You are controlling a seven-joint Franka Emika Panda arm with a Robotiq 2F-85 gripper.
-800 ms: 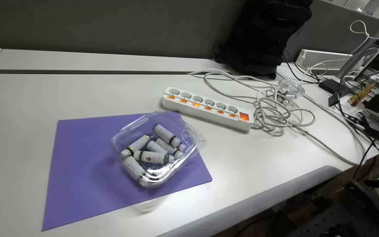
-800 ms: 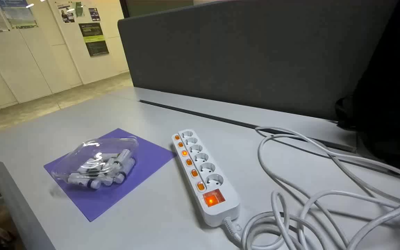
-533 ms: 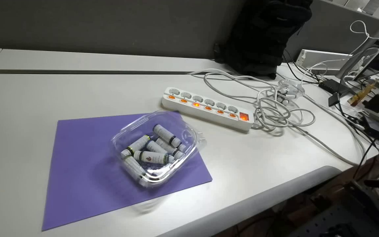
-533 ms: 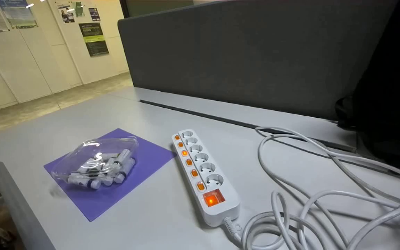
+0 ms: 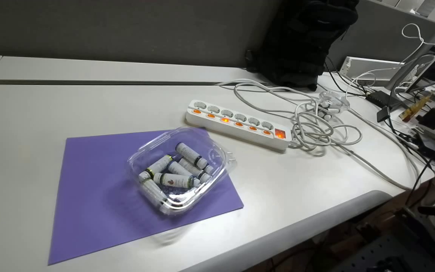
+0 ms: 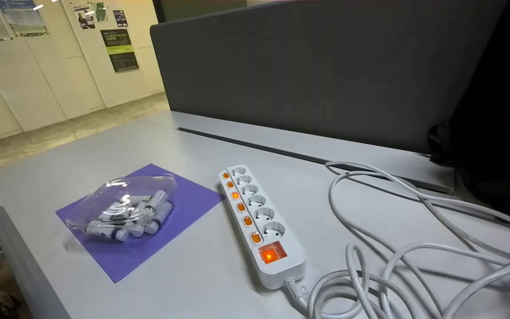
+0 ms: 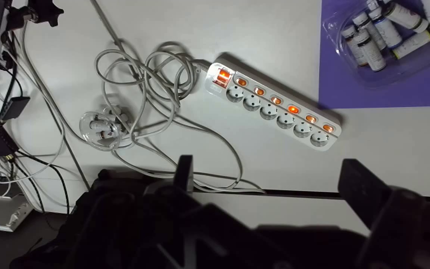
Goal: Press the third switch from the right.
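A long white power strip (image 5: pixel 236 132) lies on the table, with several small orange rocker switches in a row and a larger lit red main switch (image 5: pixel 280 133) at its right end. The third small switch from the right (image 5: pixel 239 124) looks unlit; its neighbour to the left (image 5: pixel 225 119) glows. The same third switch shows in an exterior view (image 6: pixel 241 207) and in the wrist view (image 7: pixel 276 100), where the main switch is at the left. My gripper (image 7: pixel 267 160) is open and empty; the strip lies beyond its fingertips, apart from them. The gripper is out of both exterior views.
A clear plastic box (image 5: pixel 179 170) of small bottles stands on a purple mat (image 5: pixel 89 189) beside the strip. Coiled grey cable (image 5: pixel 312 128) and a small clear container (image 5: pixel 333 102) lie by the cord end. A black backpack (image 5: pixel 304 41) stands at the back against the partition.
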